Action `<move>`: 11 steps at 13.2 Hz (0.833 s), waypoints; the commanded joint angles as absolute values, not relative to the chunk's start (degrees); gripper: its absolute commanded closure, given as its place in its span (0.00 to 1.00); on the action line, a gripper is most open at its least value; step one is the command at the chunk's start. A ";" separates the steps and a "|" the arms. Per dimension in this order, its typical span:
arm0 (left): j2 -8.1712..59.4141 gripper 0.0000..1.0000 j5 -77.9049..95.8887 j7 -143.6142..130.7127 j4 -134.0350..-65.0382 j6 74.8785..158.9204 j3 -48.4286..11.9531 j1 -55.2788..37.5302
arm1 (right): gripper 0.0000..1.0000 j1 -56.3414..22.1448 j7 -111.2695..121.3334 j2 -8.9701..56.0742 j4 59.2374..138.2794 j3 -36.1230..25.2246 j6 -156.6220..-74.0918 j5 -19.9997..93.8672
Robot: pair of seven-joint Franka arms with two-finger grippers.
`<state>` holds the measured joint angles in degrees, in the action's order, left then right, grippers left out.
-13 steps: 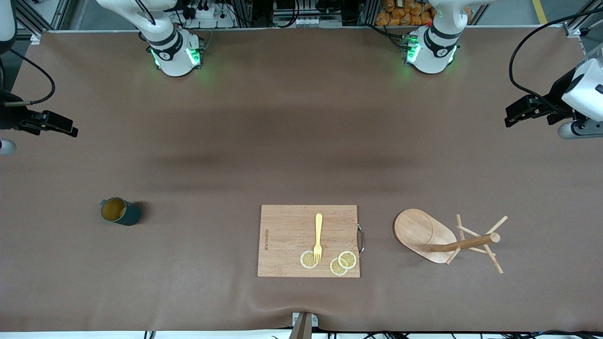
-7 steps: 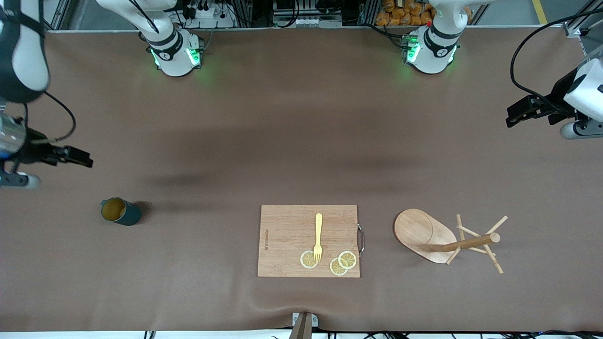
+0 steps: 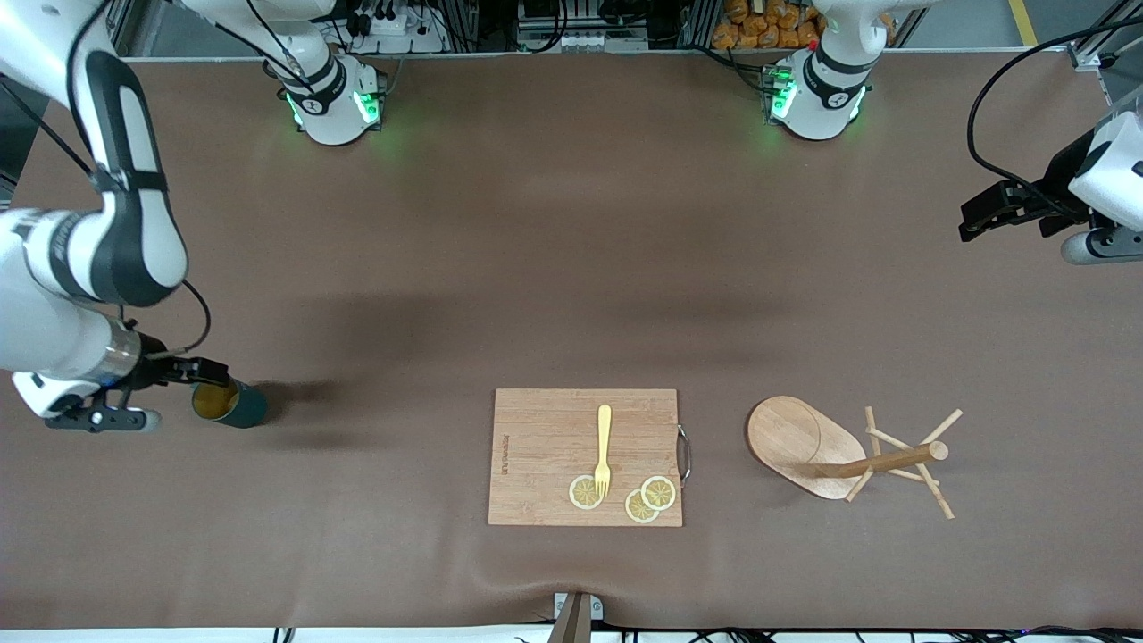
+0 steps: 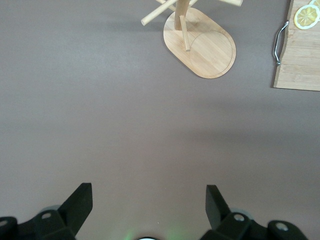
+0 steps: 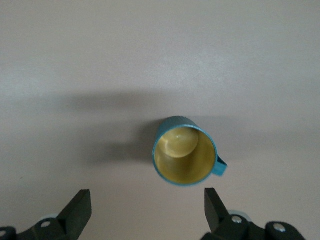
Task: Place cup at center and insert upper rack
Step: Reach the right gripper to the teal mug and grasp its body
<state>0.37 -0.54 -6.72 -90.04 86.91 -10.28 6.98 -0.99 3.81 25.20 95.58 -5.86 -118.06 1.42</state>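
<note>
Right gripper [image 3: 207,370]: fingers spread wide, empty, poised just over the dark teal cylindrical mug [image 3: 229,402].
Mug: upright on the brown table [image 3: 536,268], toward the right arm's end.
Light wooden mug tree [image 3: 848,455]: standing upright beside the rectangular wooden cutting board [image 3: 545,446].
Left gripper [image 3: 982,212]: spread, empty, waiting.

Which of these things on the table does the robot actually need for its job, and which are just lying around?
Needed:
- cup
- mug tree, standing upright

Lying about:
- cutting board
- fork
- lemon slices
</note>
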 commanded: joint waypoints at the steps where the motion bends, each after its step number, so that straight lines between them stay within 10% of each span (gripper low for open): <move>1: 0.44 0.00 -0.88 -6.94 -89.56 86.31 -10.72 7.38 | 0.00 -0.97 4.92 28.47 94.39 -5.98 -119.35 1.93; 11: 0.79 0.00 -0.88 -6.59 -89.74 86.22 -10.72 7.38 | 0.00 -1.05 7.03 35.51 94.39 -5.89 -126.12 2.29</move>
